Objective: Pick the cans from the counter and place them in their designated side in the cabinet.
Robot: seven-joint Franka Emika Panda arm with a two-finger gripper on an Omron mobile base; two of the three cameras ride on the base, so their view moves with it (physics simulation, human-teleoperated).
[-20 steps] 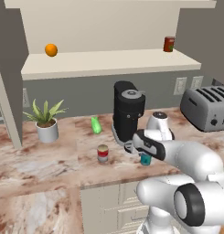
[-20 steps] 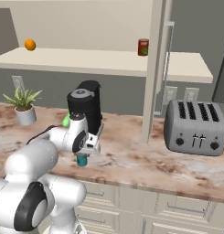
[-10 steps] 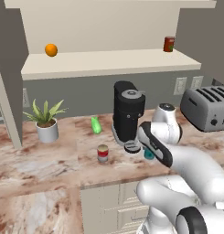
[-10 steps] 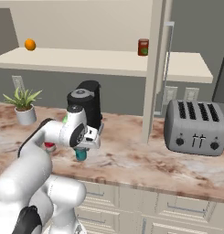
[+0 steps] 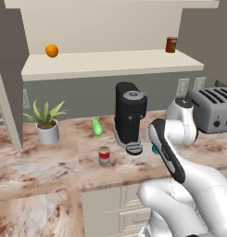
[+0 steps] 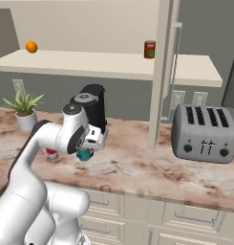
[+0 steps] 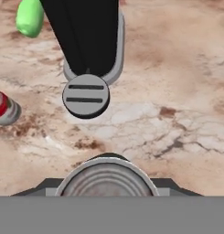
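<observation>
In the end effector (image 6: 86,152): the teal can (image 6: 83,154), held tight, standing upright.
The cabinet (image 6: 113,64) shelf is high above it; the red can (image 5: 104,155) waits on the worktop (image 5: 50,162) beside it.

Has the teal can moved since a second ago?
Yes. The teal can, shut in the claw, has risen off the counter, beside the coffee machine.

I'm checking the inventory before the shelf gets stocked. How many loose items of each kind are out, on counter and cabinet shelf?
Cans: 3, teal can in the gripper, red-and-white can, dark red can
Green bottle: 1
Orange: 1
Potted plant: 1
Coffee machine: 1
Toaster: 1
Total: 8
</observation>
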